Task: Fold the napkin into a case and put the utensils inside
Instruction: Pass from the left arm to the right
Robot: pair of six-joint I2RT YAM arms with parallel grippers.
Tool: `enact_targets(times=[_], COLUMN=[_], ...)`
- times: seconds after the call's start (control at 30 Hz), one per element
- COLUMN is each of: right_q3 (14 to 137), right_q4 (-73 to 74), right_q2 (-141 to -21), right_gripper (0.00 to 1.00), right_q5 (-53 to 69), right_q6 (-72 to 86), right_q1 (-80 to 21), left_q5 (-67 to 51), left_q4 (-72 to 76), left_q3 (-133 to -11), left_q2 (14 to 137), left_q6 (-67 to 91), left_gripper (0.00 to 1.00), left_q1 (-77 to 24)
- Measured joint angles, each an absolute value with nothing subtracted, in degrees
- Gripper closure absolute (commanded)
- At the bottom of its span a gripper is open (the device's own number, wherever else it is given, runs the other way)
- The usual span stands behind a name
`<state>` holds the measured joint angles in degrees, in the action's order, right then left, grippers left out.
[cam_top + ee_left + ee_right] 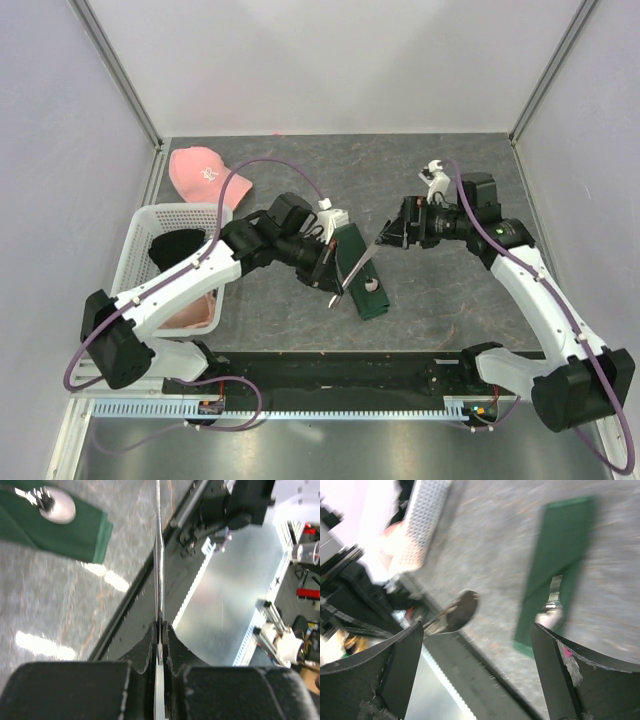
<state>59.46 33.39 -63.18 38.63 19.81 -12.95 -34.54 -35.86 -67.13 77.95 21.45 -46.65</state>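
One utensil point(57, 506) pokes from the folded case point(60, 535) on the desk point(450, 160) while the left jaws clamp the second utensil point(159, 555) (right jaws gape, empty), which I judge must next be passed to the right jaws.

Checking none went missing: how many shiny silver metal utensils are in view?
2. One silver utensil is clamped in the left gripper; the other utensil is tucked into the folded dark green cloth napkin.

The left gripper point(326, 272), clamping a utensil point(358, 266), is blocking the case point(352, 250) from 9 o'clock, while the wide-open right gripper point(391, 237) is crowding 2 o'clock. The basket point(128, 250) and cap point(200, 172) are obstructing 9 to 10 farther out. Bare table point(450, 300) is lying open toward 4 and 12.
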Motion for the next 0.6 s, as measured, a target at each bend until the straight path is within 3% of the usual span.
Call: enact_targets(times=[0.1, 0.2, 0.3, 0.33, 0.43, 0.53, 0.57, 0.6], right_q3=[59.2, 58.9, 57.0, 56.1, 53.5, 52.4, 51.9, 51.3], right_q4=[31.6, 28.2, 22.6, 20.4, 13.6, 6.5, 4.4, 2.2], right_q2=[-65.5, -67.2, -67.7, -67.7, -68.5, -69.2, -69.1, -69.1], right_gripper=[0.06, 0.13, 0.45, 0.69, 1.00, 1.00, 1.00, 1.00], right_q5=[41.6, 43.7, 45.3, 45.7, 48.4, 51.6, 51.7, 51.6], right_q6=[21.5, 23.5, 26.1, 27.4, 32.3, 37.2, 38.3, 39.7], right_q1=[-16.7, -21.4, -25.0, -25.8, -26.5, -27.5, -27.8, -27.9], left_q5=[-36.2, -37.7, -39.5, -40.1, -41.5, -42.0, -42.4, -42.5], left_q4=[-38.4, -39.8, -40.7, -40.9, -41.8, -42.0, -42.2, -42.3], left_q3=[-65.7, -64.3, -63.5, -63.3, -62.7, -61.5, -61.3, -61.2], left_q2=[75.7, 74.4, 73.7, 73.5, 72.5, 72.1, 72.0, 71.5], left_q6=[20.0, 19.0, 18.3, 18.0, 17.0, 16.0, 15.9, 15.8], left_gripper=[0.98, 0.98, 0.98, 0.98, 0.98, 0.97, 0.82, 0.75], left_q1=[-45.4, -44.5, -44.0, -43.7, -42.7, -41.7, -41.2, -40.5])
